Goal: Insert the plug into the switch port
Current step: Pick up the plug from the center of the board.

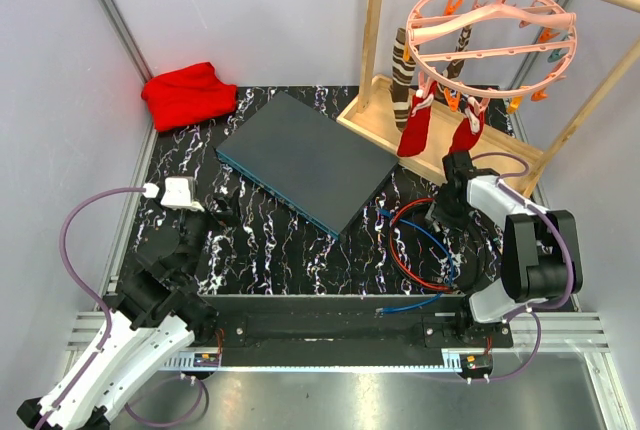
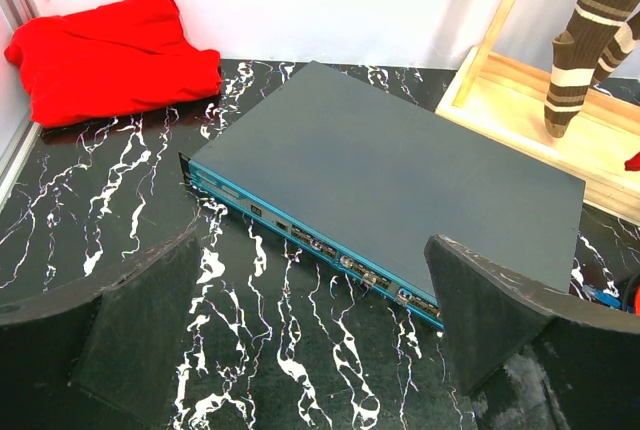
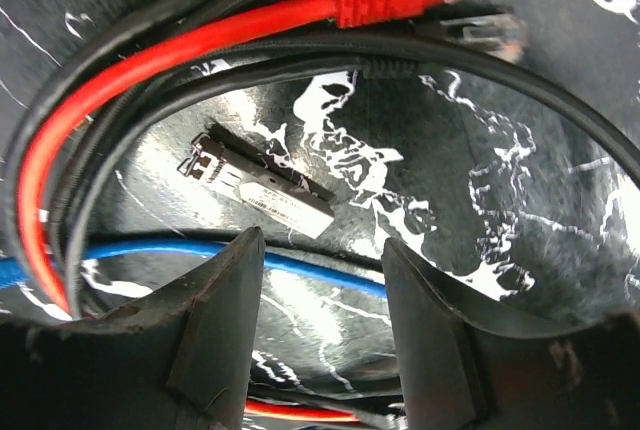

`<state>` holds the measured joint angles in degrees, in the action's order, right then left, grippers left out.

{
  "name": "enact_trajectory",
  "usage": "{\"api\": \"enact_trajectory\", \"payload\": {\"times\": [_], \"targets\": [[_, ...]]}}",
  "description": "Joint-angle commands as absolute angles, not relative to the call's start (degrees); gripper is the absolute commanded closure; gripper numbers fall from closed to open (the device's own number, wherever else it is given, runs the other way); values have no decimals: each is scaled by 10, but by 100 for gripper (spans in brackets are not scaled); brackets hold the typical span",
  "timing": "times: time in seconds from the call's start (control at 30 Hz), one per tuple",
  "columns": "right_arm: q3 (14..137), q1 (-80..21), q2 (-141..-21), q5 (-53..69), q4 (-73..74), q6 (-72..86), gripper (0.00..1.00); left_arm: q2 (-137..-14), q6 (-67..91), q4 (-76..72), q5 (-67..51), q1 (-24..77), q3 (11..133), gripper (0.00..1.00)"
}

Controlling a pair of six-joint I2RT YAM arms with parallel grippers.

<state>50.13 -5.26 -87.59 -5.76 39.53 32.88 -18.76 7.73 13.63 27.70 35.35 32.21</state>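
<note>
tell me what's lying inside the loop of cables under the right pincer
A small silver-and-black module lies flat on the marbled table, ringed by the red cable, black cable and blue cable. The right pincer covers part of the loop.

The left fingers (image 2: 140, 320) gape wide; the right fingers (image 3: 225, 320) stand partly open, pointing downward.

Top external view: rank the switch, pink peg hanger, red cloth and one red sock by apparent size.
1. switch and pink peg hanger: similar spans; the hanger hangs nearer the camera, so unranked.
2. red cloth
3. red sock
</note>
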Motion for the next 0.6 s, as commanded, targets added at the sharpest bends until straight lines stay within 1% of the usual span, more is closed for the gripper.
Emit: {"api": "enact_trajectory", "payload": {"times": [0.0,0.23,0.3,0.5,0.57], "targets": [[521,-57,-893,-28,370,238,40,-192,69,111,290,357,317,1],[506,-58,-899,46,328,197,44,-194,69,112,289,356,317,1],[501,-58,-903,47,326,199,46,-194,69,113,289,356,316,1],[491,-62,-911,70,319,198,50,-195,69,113,288,357,317,1],[492,-68,-906,70,320,199,54,-195,69,113,288,356,318,1]]}}
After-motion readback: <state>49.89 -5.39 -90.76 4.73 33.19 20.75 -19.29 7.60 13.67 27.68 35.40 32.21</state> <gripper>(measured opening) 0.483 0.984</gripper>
